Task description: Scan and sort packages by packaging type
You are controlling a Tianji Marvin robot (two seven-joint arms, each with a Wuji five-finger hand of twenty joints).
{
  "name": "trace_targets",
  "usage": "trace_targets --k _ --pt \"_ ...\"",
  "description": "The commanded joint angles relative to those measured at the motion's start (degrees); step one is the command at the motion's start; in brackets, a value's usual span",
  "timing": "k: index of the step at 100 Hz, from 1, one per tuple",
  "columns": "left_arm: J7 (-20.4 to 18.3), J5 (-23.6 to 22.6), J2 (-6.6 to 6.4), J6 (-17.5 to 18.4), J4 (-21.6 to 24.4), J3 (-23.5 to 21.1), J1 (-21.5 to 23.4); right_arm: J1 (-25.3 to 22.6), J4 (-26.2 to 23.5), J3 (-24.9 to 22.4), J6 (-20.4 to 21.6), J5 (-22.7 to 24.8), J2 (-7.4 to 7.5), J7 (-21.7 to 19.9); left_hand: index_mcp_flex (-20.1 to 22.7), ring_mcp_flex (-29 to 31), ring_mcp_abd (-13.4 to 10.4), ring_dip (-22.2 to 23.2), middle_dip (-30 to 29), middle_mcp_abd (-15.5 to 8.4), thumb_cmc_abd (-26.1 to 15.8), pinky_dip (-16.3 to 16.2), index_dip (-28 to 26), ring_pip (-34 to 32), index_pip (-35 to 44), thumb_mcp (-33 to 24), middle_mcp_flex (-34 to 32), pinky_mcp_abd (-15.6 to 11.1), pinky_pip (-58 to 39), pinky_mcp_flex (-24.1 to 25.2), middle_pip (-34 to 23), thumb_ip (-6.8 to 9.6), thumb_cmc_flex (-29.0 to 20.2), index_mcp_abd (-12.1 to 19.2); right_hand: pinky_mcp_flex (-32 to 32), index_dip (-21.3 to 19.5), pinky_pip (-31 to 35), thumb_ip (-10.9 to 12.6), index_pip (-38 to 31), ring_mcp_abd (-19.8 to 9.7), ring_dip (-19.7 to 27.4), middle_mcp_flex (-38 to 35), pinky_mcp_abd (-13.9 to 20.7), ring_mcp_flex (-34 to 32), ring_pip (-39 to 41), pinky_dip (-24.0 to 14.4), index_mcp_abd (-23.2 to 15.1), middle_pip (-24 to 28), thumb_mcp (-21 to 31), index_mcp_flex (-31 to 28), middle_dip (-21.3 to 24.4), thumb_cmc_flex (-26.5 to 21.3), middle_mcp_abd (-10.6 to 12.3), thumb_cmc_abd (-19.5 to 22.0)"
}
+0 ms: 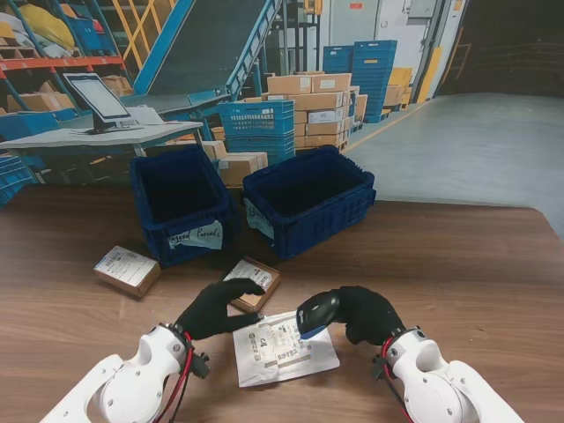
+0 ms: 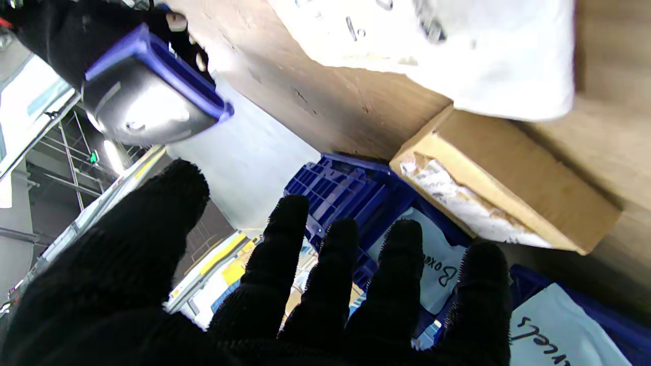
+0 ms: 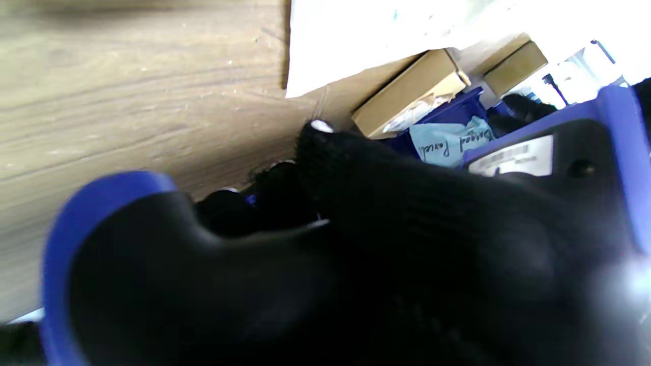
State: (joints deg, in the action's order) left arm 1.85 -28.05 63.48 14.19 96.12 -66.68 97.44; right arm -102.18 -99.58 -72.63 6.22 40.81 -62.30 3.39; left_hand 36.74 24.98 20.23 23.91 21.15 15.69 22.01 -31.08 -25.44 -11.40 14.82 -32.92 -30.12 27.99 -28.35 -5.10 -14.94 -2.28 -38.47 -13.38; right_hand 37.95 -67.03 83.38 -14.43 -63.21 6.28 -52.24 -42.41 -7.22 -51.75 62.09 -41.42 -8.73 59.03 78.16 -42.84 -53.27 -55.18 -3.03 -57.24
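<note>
Low in the centre of the stand's frame: a white bagged parcel (image 1: 284,346) flat on the wooden desk (image 1: 476,273), label upward. Right hand (image 1: 370,314), at lower centre-right, clenched around the black and blue scanner (image 1: 317,313), with the scanner's head tipped down over the parcel's right edge; in the right wrist view, gloved fingers (image 3: 356,168) wrapped round the scanner's grip. Left hand (image 1: 214,306), at lower centre-left, grasping nothing, fingers (image 2: 290,239) spread apart, fingertips over the near edge of a small brown box (image 1: 253,282) lying just beyond the parcel's upper left corner; contact with the box not clear from any view. Second small brown box (image 1: 128,270) toward the left of the frame, well apart from both hands. In the upper middle of the frame, two dark blue crates side by side at the far edge of the desk: left crate (image 1: 181,204) bearing a handwritten paper label, right crate (image 1: 310,199) beside it with its own label, that one legible only in part. Beyond the desk, a warehouse floor with stacked cartons and blue bins.
</note>
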Motion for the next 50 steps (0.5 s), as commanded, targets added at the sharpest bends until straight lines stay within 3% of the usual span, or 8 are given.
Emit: trace_targets --k 1,28,50 --pt "-2.14 -0.31 -0.51 0.6 0.42 0.17 1.78 -1.08 -1.62 -0.35 -1.03 -0.42 -0.56 -0.26 -1.57 -2.26 0.66 -0.75 -0.42 -1.0 -2.32 -0.18 0.13 1.53 -1.29 2.11 2.09 -1.3 2.2 1.27 1.35 1.88 1.05 0.63 0.48 -0.45 3.06 0.01 -5.4 1.4 0.49 -0.39 2.65 -0.79 0.92 -1.15 -2.26 0.69 5.79 -1.32 -0.04 -5.54 0.46 4.66" --pt "-5.39 -2.43 -1.69 3.23 -0.48 -0.78 4.14 -2.93 -5.88 -1.91 -6.67 -1.69 -1.38 1.61 -4.8 -6.35 0.77 -1.69 -1.11 -0.39 -2.56 1.03 1.18 3.15 -3.78 3.55 6.87 -2.41 4.64 3.32 3.1 2.01 2.18 -0.79 0.59 -0.51 3.13 -0.11 -5.37 1.6 0.33 -0.67 2.65 -1.0 0.96 -1.25 -2.13 0.63 5.97 -1.56 -0.14 -5.66 0.37 4.34" --pt "-4.71 -8.77 -2.24 3.14 -1.89 -0.15 4.6 -2.86 -7.08 -2.21 -9.12 -2.77 -1.77 2.33 -8.54 -11.09 0.68 -2.78 -1.98 0.4 -3.39 1.57 2.4 4.88 -6.88 4.89 12.73 -2.86 6.9 4.77 5.5 1.83 3.66 -2.17 0.66 -0.57 3.18 -0.19 -5.34 1.66 0.22 -0.86 2.54 -1.08 0.97 -1.38 -1.94 0.53 6.15 -1.77 -0.22 -5.68 0.23 4.15"
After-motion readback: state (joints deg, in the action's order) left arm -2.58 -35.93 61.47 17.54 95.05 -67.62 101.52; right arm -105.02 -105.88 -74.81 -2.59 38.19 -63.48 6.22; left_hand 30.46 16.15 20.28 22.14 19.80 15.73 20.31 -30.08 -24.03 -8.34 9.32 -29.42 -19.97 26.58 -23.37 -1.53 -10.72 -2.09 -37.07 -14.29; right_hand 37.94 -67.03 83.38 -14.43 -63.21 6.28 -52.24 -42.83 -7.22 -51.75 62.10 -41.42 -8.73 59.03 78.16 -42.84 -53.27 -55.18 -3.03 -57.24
